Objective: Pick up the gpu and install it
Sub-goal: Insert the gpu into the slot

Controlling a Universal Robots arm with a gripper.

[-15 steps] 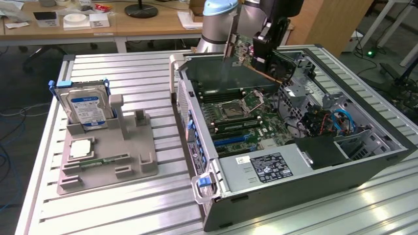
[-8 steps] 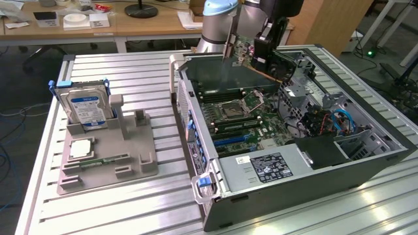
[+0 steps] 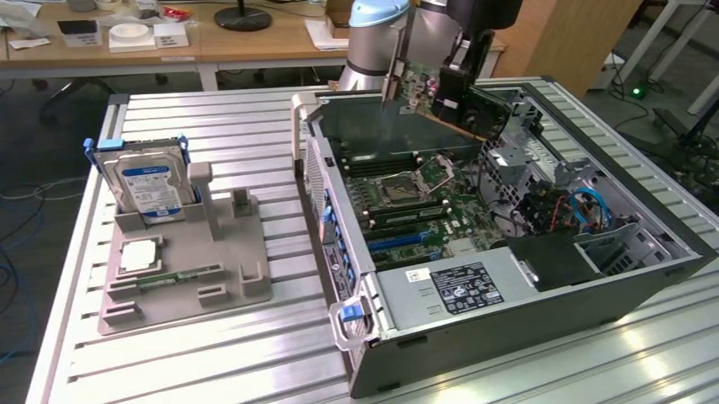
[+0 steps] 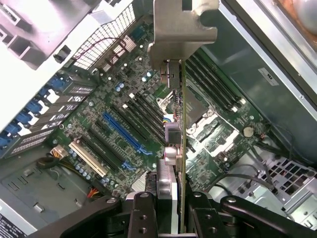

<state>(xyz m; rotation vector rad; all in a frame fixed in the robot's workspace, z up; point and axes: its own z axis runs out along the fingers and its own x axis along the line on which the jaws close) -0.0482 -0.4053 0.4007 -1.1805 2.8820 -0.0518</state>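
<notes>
The gpu (image 3: 444,99) hangs in the air over the far end of the open computer case (image 3: 371,332), tilted, its metal bracket (image 3: 402,84) toward the exterior view's left. My gripper (image 3: 463,77) is shut on its top edge. In the wrist view the gpu (image 4: 182,148) is seen edge-on between my black fingers (image 4: 143,214), and my gripper (image 4: 174,218) is clamped on it. The card's lower edge faces the motherboard (image 4: 99,114) below. A blue expansion slot (image 4: 126,134) lies beside the card's line and apart from it.
A grey parts holder (image 3: 185,252) on the slatted metal table (image 3: 225,353) carries a blue-labelled hard drive (image 3: 148,185), a memory stick (image 3: 174,276) and a square chip (image 3: 141,255). The power supply (image 3: 460,286) and cables (image 3: 584,210) fill the case's near end.
</notes>
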